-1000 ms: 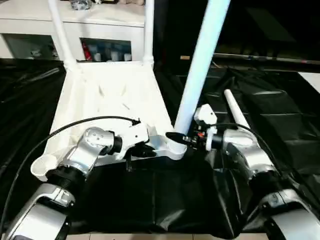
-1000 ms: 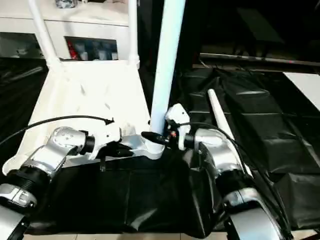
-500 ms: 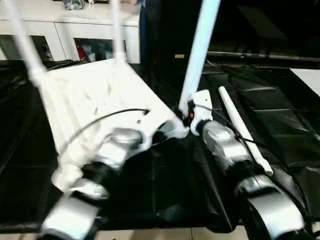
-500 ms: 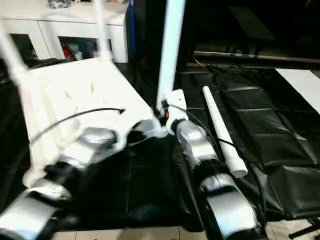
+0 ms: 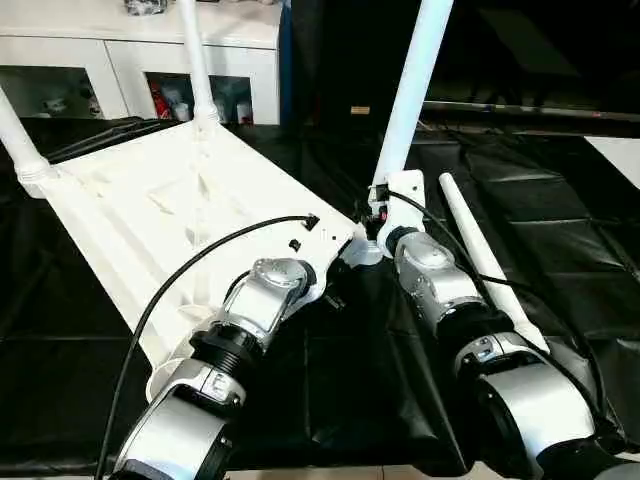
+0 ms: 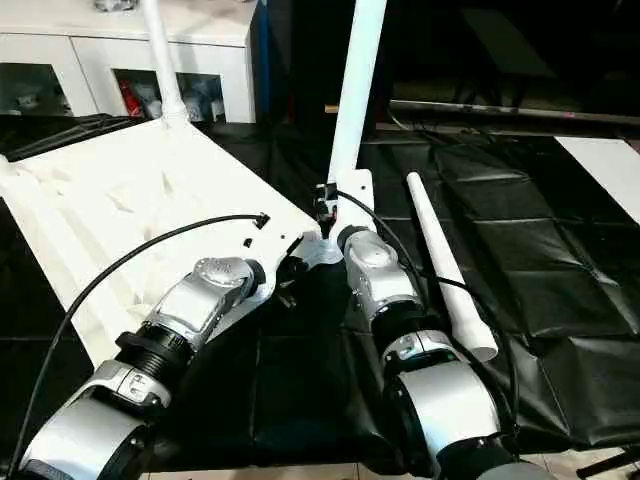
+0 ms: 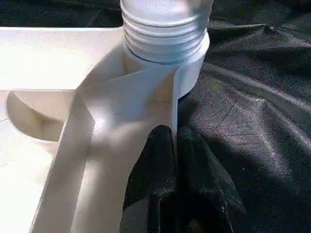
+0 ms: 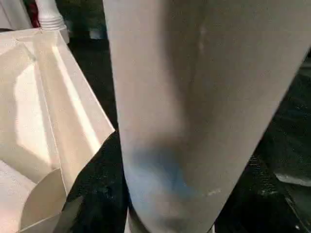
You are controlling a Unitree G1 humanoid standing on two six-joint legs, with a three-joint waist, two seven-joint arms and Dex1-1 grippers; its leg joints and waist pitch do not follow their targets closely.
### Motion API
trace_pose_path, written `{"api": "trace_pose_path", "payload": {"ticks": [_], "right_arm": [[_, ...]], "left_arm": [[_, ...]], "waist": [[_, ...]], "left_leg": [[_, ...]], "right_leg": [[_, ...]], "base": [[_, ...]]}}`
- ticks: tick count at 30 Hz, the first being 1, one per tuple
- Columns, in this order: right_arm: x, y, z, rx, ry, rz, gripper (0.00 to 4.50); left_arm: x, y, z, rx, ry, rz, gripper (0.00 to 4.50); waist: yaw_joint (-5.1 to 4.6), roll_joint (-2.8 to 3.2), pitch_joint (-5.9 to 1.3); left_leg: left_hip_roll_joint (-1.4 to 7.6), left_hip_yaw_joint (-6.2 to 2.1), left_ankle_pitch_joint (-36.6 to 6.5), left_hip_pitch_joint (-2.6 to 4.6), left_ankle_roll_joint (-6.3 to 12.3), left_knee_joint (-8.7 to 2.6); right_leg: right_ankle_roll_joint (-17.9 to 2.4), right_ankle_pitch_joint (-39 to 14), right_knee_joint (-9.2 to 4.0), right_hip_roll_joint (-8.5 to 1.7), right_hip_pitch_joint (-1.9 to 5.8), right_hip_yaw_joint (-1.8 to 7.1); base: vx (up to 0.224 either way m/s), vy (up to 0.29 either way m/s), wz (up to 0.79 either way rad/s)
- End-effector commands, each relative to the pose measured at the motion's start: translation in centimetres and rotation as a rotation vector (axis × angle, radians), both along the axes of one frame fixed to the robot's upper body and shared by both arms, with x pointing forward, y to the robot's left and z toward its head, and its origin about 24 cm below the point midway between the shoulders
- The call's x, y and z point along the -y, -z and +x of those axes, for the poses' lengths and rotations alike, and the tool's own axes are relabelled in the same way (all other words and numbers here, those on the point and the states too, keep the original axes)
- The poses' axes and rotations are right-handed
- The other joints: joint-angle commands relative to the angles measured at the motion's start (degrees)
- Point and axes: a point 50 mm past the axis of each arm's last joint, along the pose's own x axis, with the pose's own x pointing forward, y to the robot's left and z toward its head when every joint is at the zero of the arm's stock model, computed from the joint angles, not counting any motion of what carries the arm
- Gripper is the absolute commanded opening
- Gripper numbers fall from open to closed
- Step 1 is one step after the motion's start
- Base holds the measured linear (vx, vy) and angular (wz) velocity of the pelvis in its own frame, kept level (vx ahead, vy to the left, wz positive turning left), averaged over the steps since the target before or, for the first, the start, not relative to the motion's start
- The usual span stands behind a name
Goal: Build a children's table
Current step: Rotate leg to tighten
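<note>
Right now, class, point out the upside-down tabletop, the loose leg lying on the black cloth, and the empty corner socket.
tabletop (image 5: 180, 200), left eye view, ribbed underside.
loose leg (image 5: 480, 255), left eye view, mid-shaft.
empty corner socket (image 5: 160, 382), left eye view, rounded rim.

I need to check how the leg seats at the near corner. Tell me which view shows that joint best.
The left wrist view: the leg's ribbed end sits in the tabletop's corner socket, seen close. The eye views show the joint small, between both forearms. The right wrist view shows mostly the leg's shaft.
</note>
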Motion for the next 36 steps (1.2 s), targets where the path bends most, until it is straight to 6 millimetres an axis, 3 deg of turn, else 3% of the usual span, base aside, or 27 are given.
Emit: {"api": "trace_pose_path", "payload": {"ticks": [1, 2, 5, 8, 9, 12, 13, 18, 22, 27, 31, 33, 34, 36], "right_arm": [[0.6, 4.6, -2.1, -0.180, -0.019, -0.011, 1.88], [0.5, 4.3, -2.0, -0.168, -0.028, 0.012, 1.88], [0.2, 2.8, -1.4, -0.099, -0.076, 0.092, 2.58], [0.2, 1.5, -0.9, -0.038, -0.131, 0.114, 2.78], [0.3, 1.3, -0.8, -0.034, -0.132, 0.119, 2.91], [0.6, 0.6, -0.6, -0.001, -0.171, 0.111, 3.12], [0.7, 0.4, -0.5, 0.012, -0.192, 0.107, 3.22], [1.1, -0.5, -0.6, 0.052, -0.296, 0.123, 3.67], [1.4, -0.7, -1.0, 0.072, -0.385, 0.105, 4.01], [3.7, -0.9, -2.1, 0.079, -0.527, 0.002, 4.43], [5.7, -0.7, -3.7, 0.036, -0.661, -0.073, 4.43], [5.9, -0.7, -3.9, 0.030, -0.682, -0.077, 4.43], [6.3, -0.7, -5.3, 0.016, -0.786, -0.078, 4.43], [6.3, -0.7, -5.7, 0.011, -0.818, -0.079, 4.43]], "left_arm": [[-0.1, -1.5, 0.7, 0.069, -0.010, -0.006, 0.00], [-0.2, -1.6, 0.7, 0.076, -0.007, -0.001, 0.00], [-0.6, -1.9, 0.9, 0.113, 0.033, 0.021, 0.00], [-1.0, -2.2, 0.9, 0.119, 0.064, 0.026, 0.00], [-1.1, -2.2, 0.9, 0.120, 0.071, 0.028, 0.00], [-1.3, -2.4, 0.9, 0.120, 0.096, 0.024, 0.00], [-1.5, -2.5, 0.9, 0.119, 0.102, 0.024, 0.00], [-1.7, -2.6, 0.9, 0.121, 0.140, 0.024, 0.00], [-1.9, -2.6, 0.7, 0.118, 0.195, 0.022, 0.00], [-2.7, -2.6, 0.1, 0.113, 0.335, 0.014, 0.00], [-3.7, -3.0, -0.7, 0.131, 0.506, -0.030, 0.00], [-3.8, -3.1, -0.9, 0.137, 0.538, -0.040, 0.00], [-4.4, -3.2, -1.6, 0.118, 0.627, -0.037, 0.00], [-4.7, -3.2, -1.8, 0.109, 0.653, -0.033, 0.00]], "waist": [[0.23, 0.25, -2.26], [0.30, 0.29, -2.31], [0.30, 0.48, -2.41], [0.29, 0.50, -2.53], [0.38, 0.30, -2.74], [0.63, 0.77, -3.05], [0.65, 0.67, -3.02], [0.71, 0.74, -3.19], [1.04, 0.82, -3.13], [1.70, 0.77, -3.02], [2.34, 0.92, -3.02], [2.70, 0.77, -2.93], [2.97, 1.12, -2.97], [3.41, 1.02, -2.94]], "left_leg": [[2.43, -1.13, -22.8, 0.38, -0.05, -4.46], [2.46, -1.18, -22.5, 0.34, -0.03, -4.48], [2.61, -1.16, -21.2, 0.11, 0.46, -4.57], [2.55, -1.03, -19.6, -0.20, 0.98, -4.40], [2.54, -1.00, -17.6, -0.40, 1.32, -4.27], [2.58, -0.52, -10.6, -0.70, 3.15, -3.61], [2.53, -0.44, -9.2, -0.87, 3.74, -3.50], [2.68, -0.28, -7.0, -0.82, 5.50, -3.18], [2.77, -0.15, -7.1, -0.57, 6.12, -3.04], [2.89, -0.13, -7.2, -0.45, 5.46, -3.10], [2.84, -0.02, -7.1, -0.26, 5.07, -3.02], [2.83, 0.06, -7.1, -0.40, 5.15, -3.00], [2.96, 0.13, -7.5, -0.22, 4.94, -2.97], [3.38, 0.17, -7.7, -0.23, 5.08, -3.03]], "right_leg": [[-8.5, -23.3, -5.17, -4.58, 1.18, 2.25], [-8.5, -23.0, -5.10, -4.61, 1.26, 2.24], [-9.1, -20.2, -4.89, -4.53, 1.44, 2.27], [-10.4, -18.8, -4.67, -4.66, 1.77, 2.29], [-10.8, -17.6, -4.41, -4.74, 2.10, 2.28], [-13.4, -8.8, -3.50, -4.58, 2.18, 2.29], [-14.1, -6.7, -3.25, -4.44, 2.30, 2.18], [-16.4, -1.9, -2.64, -4.45, 2.62, 2.01], [-16.5, -2.3, -2.67, -4.48, 2.63, 2.06], [-15.9, -3.6, -2.72, -4.41, 2.68, 2.06], [-15.1, -3.7, -2.63, -4.30, 2.64, 2.15], [-14.9, -3.5, -2.59, -4.23, 2.72, 2.16], [-14.8, -3.9, -2.56, -4.21, 2.57, 2.10], [-14.5, -3.7, -2.36, -4.24, 2.64, 2.13]], "base": [[0.000, 0.000, 0.00], [0.000, 0.000, 0.00], [0.000, 0.000, 0.00], [0.000, 0.000, 0.00], [0.000, 0.000, 0.00], [0.000, 0.000, 0.00], [0.000, 0.000, 0.00], [0.000, 0.000, 0.00], [0.000, 0.000, 0.00], [0.000, 0.000, 0.00], [0.000, 0.000, 0.00], [0.000, 0.000, 0.00], [0.000, 0.000, 0.00], [0.000, 0.000, 0.00]]}}
